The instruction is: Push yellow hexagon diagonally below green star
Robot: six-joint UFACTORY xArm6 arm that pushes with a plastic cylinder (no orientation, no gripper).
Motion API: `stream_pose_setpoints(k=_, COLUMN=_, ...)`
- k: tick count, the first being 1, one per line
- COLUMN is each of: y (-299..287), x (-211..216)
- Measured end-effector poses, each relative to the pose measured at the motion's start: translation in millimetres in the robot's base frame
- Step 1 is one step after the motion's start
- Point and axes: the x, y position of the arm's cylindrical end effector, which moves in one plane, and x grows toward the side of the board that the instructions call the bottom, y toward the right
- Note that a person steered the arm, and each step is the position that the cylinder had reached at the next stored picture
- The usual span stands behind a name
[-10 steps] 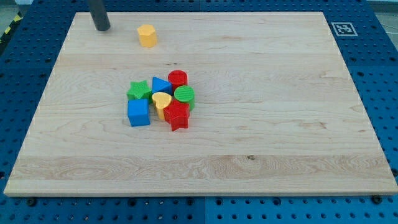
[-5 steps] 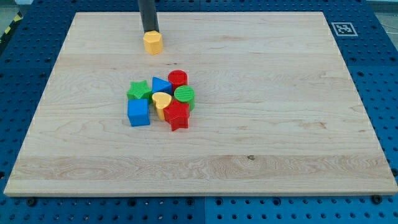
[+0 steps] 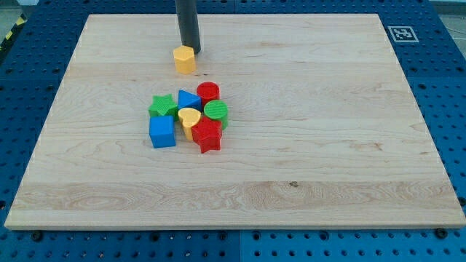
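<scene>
The yellow hexagon sits on the wooden board toward the view's top, left of centre. My tip is right behind it, touching its upper right side. The green star lies lower down, at the left of a tight cluster, a short way below and slightly left of the hexagon.
The cluster also holds a blue triangle, a red cylinder, a green cylinder, a yellow heart, a red star and a blue cube. A marker tag sits at the board's top right corner.
My tip has swept from the view's top left to the right and reached the yellow hexagon. The hexagon has slid down and slightly right, toward the cluster.
</scene>
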Motion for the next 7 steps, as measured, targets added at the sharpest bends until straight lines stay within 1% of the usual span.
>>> stream_pose_setpoints(k=1, y=-24.6, x=5.2)
stream_pose_setpoints(k=2, y=-35.6, x=5.5)
stream_pose_setpoints(k=3, y=10.6, x=5.4)
stream_pose_setpoints(k=4, y=25.0, x=17.4)
stream_pose_setpoints(k=5, y=-9.2, x=45.0)
stream_pose_setpoints(k=6, y=-33.7, x=45.0)
stream_pose_setpoints(k=7, y=-34.4, x=44.6)
